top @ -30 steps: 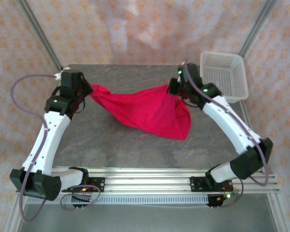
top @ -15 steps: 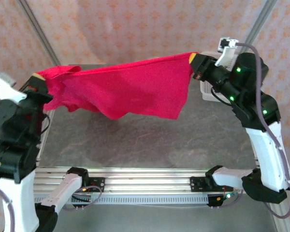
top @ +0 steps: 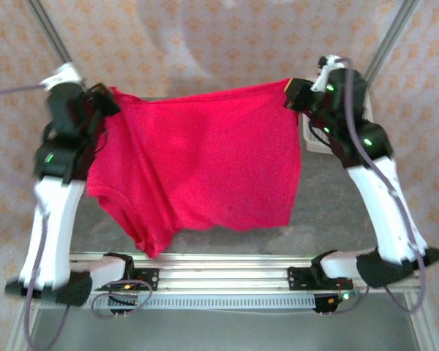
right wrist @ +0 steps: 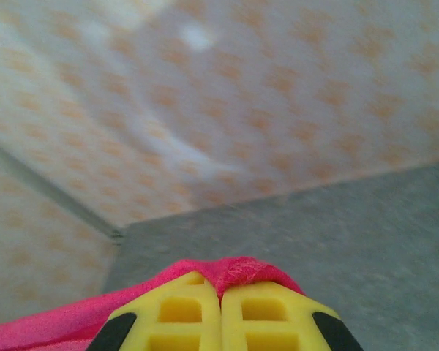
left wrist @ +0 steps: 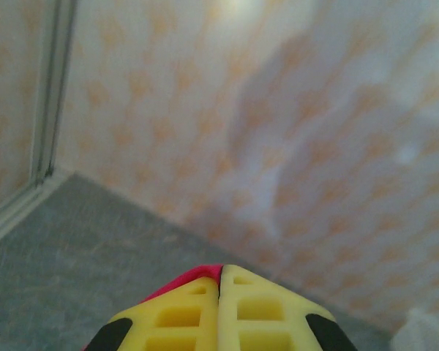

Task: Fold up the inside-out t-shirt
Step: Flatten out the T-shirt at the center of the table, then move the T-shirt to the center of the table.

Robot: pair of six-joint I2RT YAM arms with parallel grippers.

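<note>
**Item: t-shirt** (top: pixel 205 168). Bright crimson-red, plain soft fabric. It is held up in the air and hangs as a broad sheet above the table (top: pixel 336 212). The upper edge is stretched nearly straight. The left side falls in long vertical folds to a bunched low point at 7 o'clock in the top view, while the right side ends in a fairly even hem.

**Holding tools.** The left gripper (top: pixel 106 102) is at 10 o'clock of the shirt's middle, with its jaws closed on the upper left corner. In the left wrist view, the yellow fingers of the left gripper (left wrist: pixel 221 274) meet, and a sliver of red cloth (left wrist: pixel 186 279) lies at their left side. The right gripper (top: pixel 293 91) is at 2 o'clock, with its jaws closed on the upper right corner. In the right wrist view, cloth (right wrist: pixel 234 267) humps over the pressed-together fingertips of the right gripper (right wrist: pixel 221 285).

**Container: basket** (top: pixel 309 139). White mesh, at 3 o'clock of the shirt, largely hidden behind the right arm. Its contents cannot be told.
</note>
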